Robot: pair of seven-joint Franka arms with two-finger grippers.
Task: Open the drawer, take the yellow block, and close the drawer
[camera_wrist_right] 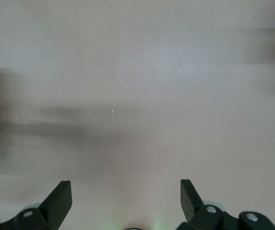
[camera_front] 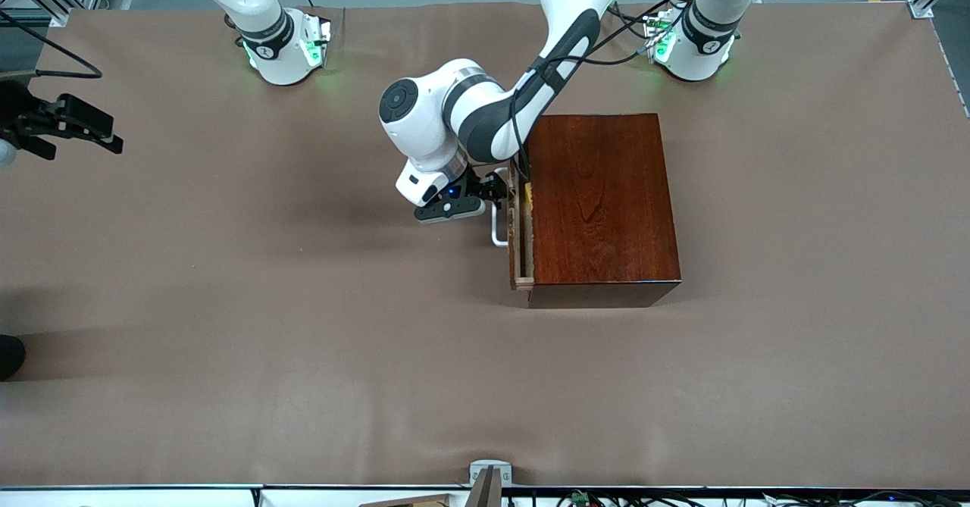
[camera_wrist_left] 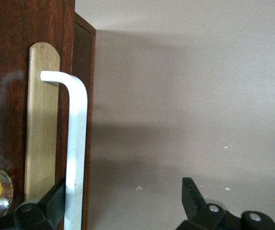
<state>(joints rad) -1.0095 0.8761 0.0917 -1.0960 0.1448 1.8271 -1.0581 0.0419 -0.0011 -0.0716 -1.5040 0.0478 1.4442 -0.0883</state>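
Note:
The dark reddish-brown wooden box stands mid-table. Its drawer is slid out a little toward the right arm's end, and a strip of pale interior shows. A sliver of the yellow block shows in that gap. The white U-shaped handle sticks out of the drawer front. My left gripper is at the handle, open. In the left wrist view the handle bar runs between the fingers of the left gripper, close against one finger. My right gripper waits open over the table at the right arm's end, with nothing between the fingers of the right gripper.
The brown cloth-covered table stretches around the box. The left arm's forearm and elbow hang over the table beside the box's corner. A metal bracket sits at the table edge nearest the front camera.

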